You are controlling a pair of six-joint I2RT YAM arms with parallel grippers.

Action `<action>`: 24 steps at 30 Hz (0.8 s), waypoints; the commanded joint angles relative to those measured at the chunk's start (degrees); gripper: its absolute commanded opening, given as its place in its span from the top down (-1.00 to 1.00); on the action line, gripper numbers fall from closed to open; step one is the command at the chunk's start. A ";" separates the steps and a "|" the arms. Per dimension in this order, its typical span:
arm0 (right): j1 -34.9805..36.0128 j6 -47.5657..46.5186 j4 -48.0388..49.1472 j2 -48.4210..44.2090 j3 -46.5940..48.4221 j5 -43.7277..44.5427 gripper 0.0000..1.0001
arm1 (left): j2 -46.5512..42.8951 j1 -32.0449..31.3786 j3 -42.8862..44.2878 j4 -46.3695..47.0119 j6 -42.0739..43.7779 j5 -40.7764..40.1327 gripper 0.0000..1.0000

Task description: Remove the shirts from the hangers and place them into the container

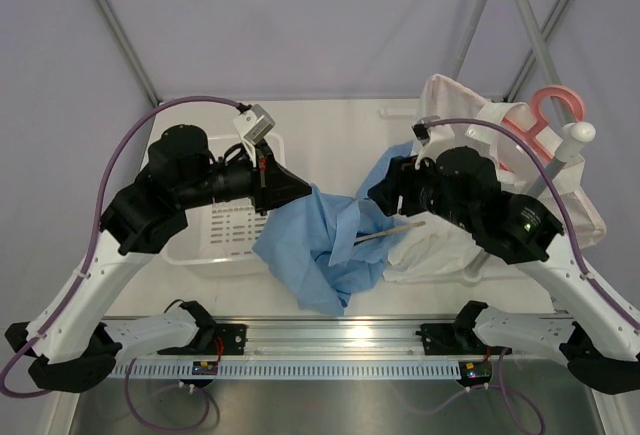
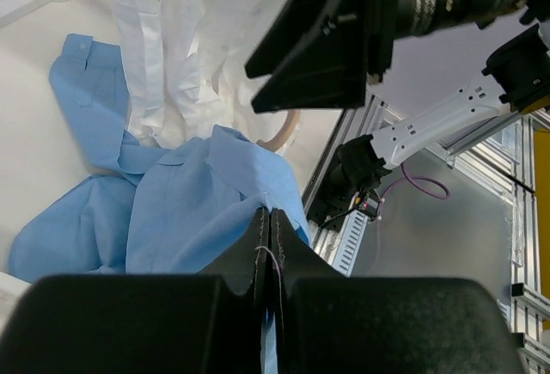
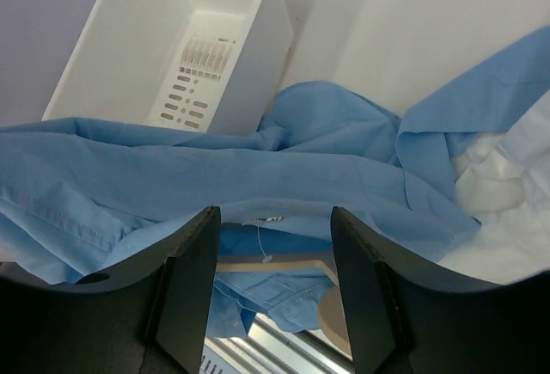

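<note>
The light blue shirt (image 1: 320, 250) hangs from my left gripper between the arms, with the tan hanger (image 1: 385, 234) still poking out of it. My left gripper (image 2: 269, 217) is shut on a fold of this blue shirt (image 2: 172, 211). My right gripper (image 3: 273, 215) is open, and the collar edge of the blue shirt (image 3: 258, 168) runs across between its fingertips, with the tan hanger (image 3: 284, 263) just below. The white shirt (image 1: 565, 180) hangs at the right on the pink hanger (image 1: 545, 115). Left of the blue shirt stands the white container (image 1: 225, 230), nothing in it.
A white pole with a round knob (image 1: 578, 135) stands beside the pink hanger. Part of the white shirt (image 1: 430, 250) pools on the table under my right arm. A metal rail (image 1: 330, 340) runs along the near table edge. Grey frame bars rise behind.
</note>
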 commanded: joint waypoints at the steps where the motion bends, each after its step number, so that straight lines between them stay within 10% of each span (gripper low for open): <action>1: 3.24 5.99 0.23 -5.51 -2.30 11.79 -0.25 | 1.29 0.03 1.83 3.47 -0.14 -0.64 1.00; 14: 7.80 6.96 -0.65 -8.95 -0.10 -0.15 -0.26 | 4.19 0.03 6.22 1.45 2.14 -18.97 1.00; 24: 15.02 7.75 -0.12 -5.70 -0.63 9.41 -0.25 | 10.69 0.12 19.31 -0.30 5.13 -27.00 1.00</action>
